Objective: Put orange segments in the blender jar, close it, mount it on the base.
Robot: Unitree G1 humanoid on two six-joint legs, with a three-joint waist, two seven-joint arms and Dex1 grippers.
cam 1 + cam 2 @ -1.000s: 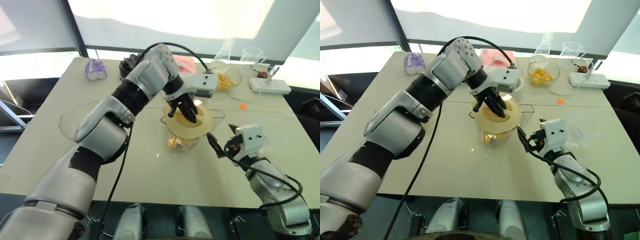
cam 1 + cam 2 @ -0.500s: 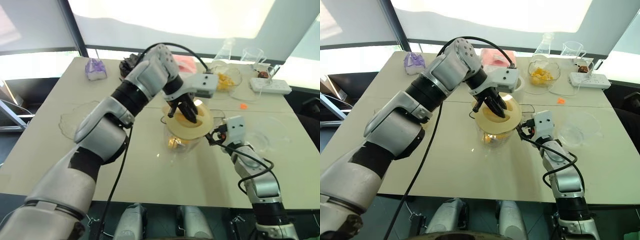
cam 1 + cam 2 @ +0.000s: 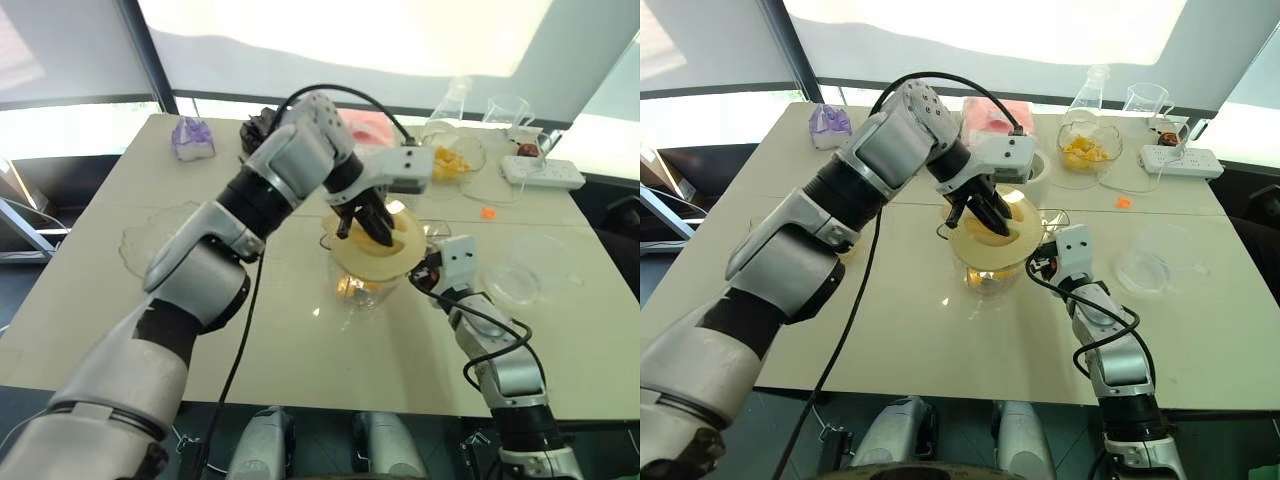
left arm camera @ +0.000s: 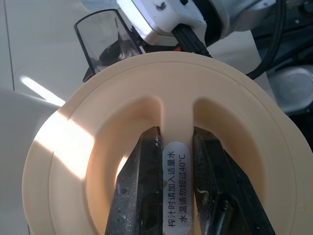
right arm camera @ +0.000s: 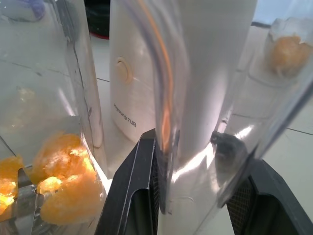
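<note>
We see the blender jar [image 3: 985, 262], clear glossy plastic with a wide round rim, standing near the middle of the pale matte counter [image 3: 900, 330]. Orange segments [image 5: 58, 181], wet-looking and lumpy, lie at its narrow bottom. A flat round cream lid [image 4: 161, 142] with a raised central ridge sits on the rim. Our left gripper [image 4: 177, 181] comes down from above, its two black fingers [image 4: 139, 191] pinched narrow on that ridge, one on each side of a small white oval label with printed characters.

Our right gripper [image 5: 195, 196] reaches level toward the jar's right side. Its black fingers stand on either side of the clear curved handle [image 5: 168, 98], close to it; we cannot tell whether they press on it yet.

The base [image 3: 1032, 172], a smooth cream-white cylinder, stands just behind the jar. Farther back sits a scalloped glass bowl [image 3: 1087, 152] with more yellow-orange fruit, a clear flask [image 3: 1092, 88] and a beaker [image 3: 1144, 99], and a white power strip [image 3: 1181, 160] at the far right.
</note>
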